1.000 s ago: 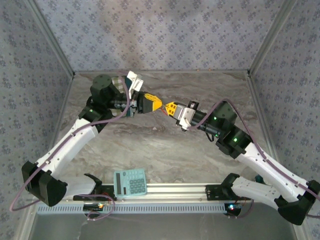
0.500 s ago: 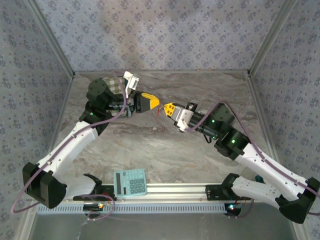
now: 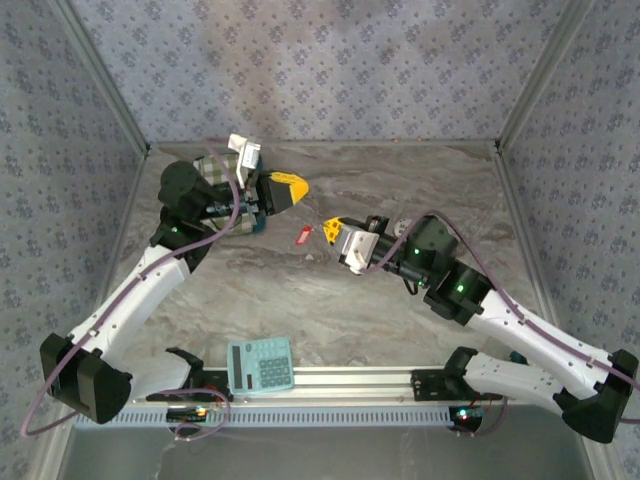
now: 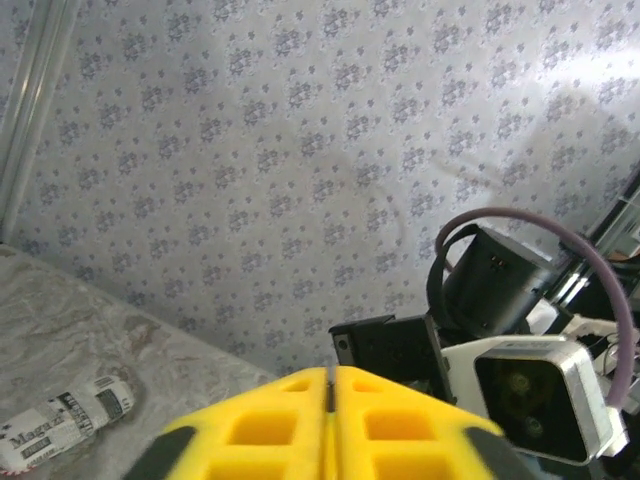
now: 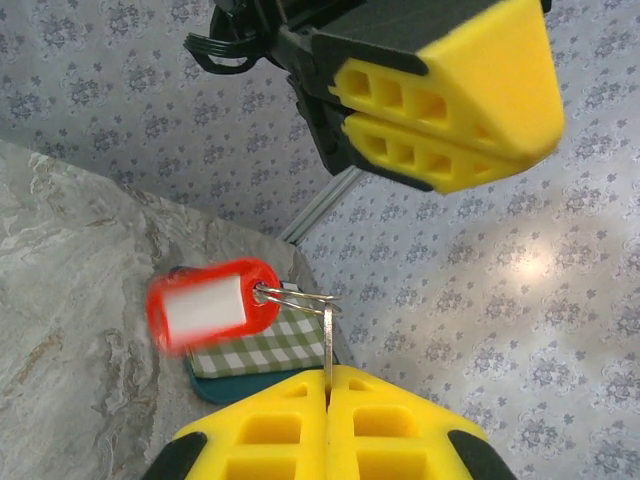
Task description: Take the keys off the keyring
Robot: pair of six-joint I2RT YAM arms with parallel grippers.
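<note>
I see the right gripper (image 5: 328, 376) with its yellow fingers pressed together on a thin metal strip that stands straight up out of the seam between them. That strip joins a thin wire ring, and the keyring's bright red oblong tag with a white label hangs from that ring. It sits just above and to the left of the fingertips in the right wrist view, close to them but clear of the yellow pads.

From the top camera, the red tag is just to the left of the right gripper's tip, between the two arms, over the marbled table (image 3: 300, 300). I cannot tell how high above the surface it hangs.

The left gripper (image 3: 293, 188) sits up and to the left of the tag, apart from it. Its fingers are closed against each other with only a hairline seam showing in its own wrist view, and nothing is pinched between them.

Behind the tag in the right wrist view lies a green checked pad (image 5: 265, 345). A rolled printed paper (image 4: 70, 425) lies on the table, and a teal calculator (image 3: 260, 364) rests near the front rail, well away from both grippers.
</note>
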